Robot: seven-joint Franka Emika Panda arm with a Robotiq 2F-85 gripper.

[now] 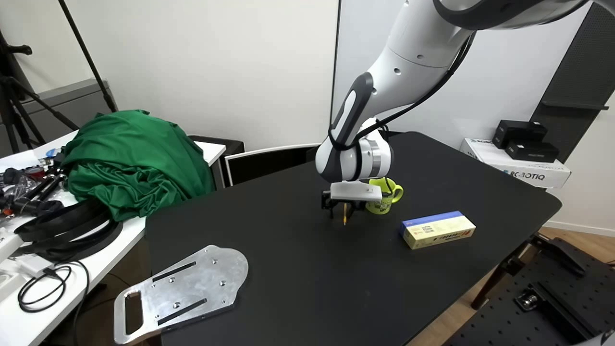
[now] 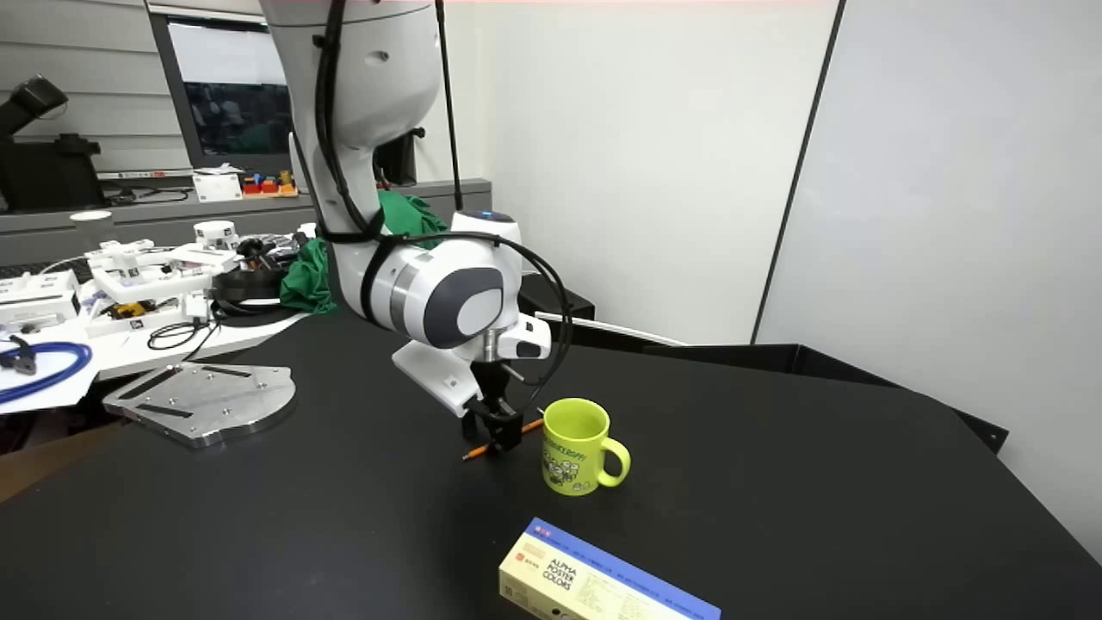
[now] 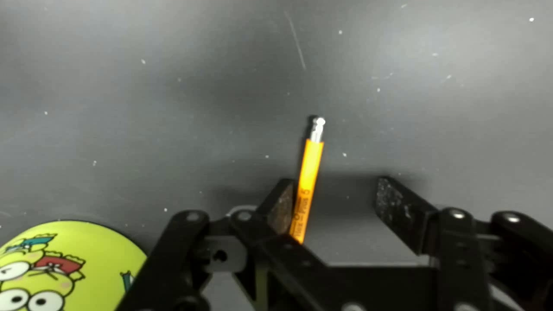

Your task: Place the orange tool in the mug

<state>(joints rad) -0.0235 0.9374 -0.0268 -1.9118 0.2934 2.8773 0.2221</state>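
Observation:
The orange tool, a thin orange pencil-like stick with a silver tip, lies on the black table. It shows in the wrist view [image 3: 309, 177] and in both exterior views [image 1: 345, 216] [image 2: 476, 452]. My gripper [image 3: 335, 190] is open and low over the table, its fingers on either side of the tool. The tool lies close along the left finger in the wrist view; I cannot tell whether they touch. The tool's lower end is hidden behind that finger. The lime-green mug [image 2: 564, 452] stands upright beside the gripper; it also shows in the wrist view [image 3: 103, 263] and partly behind the gripper [image 1: 379, 206].
A flat yellow and blue box [image 1: 438, 229] lies on the table near the mug; it also shows in an exterior view [image 2: 594, 573]. A silver metal plate [image 1: 192, 283] lies at a table edge. A white side table holds a green cloth [image 1: 134, 163] and loose parts.

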